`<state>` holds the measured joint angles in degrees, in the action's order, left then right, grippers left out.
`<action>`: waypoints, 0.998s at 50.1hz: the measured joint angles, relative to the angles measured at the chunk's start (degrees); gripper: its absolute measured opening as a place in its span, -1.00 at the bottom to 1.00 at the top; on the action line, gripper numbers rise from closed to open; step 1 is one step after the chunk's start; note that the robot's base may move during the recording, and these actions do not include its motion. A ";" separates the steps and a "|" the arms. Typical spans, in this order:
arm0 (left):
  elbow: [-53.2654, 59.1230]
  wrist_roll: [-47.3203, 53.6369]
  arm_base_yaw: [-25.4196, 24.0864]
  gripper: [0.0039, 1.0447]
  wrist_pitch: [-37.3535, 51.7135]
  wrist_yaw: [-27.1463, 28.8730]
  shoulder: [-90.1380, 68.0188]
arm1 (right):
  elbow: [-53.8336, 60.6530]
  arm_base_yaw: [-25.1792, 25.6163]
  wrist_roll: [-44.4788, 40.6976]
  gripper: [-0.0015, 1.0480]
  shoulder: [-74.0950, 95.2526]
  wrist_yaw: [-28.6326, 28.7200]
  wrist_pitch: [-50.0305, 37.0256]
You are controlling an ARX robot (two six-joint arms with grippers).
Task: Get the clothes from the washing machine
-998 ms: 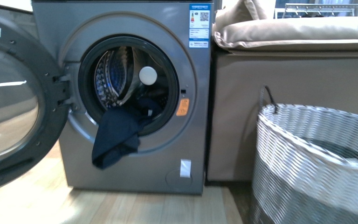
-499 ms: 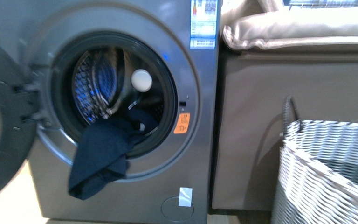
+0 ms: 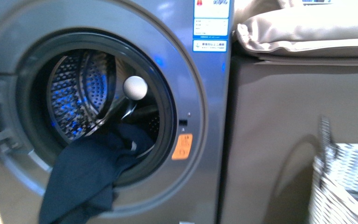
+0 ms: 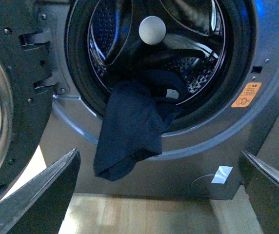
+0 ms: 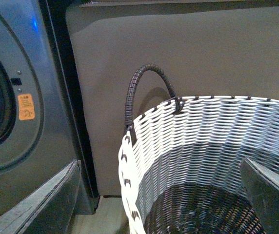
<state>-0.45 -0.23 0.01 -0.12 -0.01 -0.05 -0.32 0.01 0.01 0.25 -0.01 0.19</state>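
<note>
Left gripper (image 4: 159,152) jaws spread wide, empty, facing navy garment (image 4: 129,131) draped half out over washing machine (image 4: 256,58) drum rim. Right gripper (image 5: 159,163) likewise spread, over woven basket (image 5: 188,126). Judgement: nothing collected; grasp, transfer remain.

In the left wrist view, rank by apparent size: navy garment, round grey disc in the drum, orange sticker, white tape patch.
1. Navy garment, clearly largest.
2. Grey disc and orange sticker: about alike, not ranked.
3. White tape patch, smallest.
</note>
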 joint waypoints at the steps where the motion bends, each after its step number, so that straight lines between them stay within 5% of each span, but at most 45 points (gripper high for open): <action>1: 0.00 0.02 0.00 0.88 0.00 0.00 0.00 | 0.00 0.00 0.00 0.85 0.00 -0.04 -0.02; 41: 0.00 0.02 0.00 0.88 0.00 0.00 0.00 | 0.00 0.00 0.00 0.85 0.00 0.04 -0.02; 46: -1.55 -6.10 -3.52 0.88 -0.76 -13.55 -6.14 | 0.00 0.00 0.00 0.85 0.00 0.07 -0.02; 50: -2.34 -8.66 -4.37 0.88 6.19 -16.20 -15.23 | 0.00 0.00 0.00 0.85 0.00 0.09 -0.02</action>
<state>-2.79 -8.88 -4.36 6.07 -16.21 -15.29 -0.32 0.01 0.01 0.25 0.08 0.16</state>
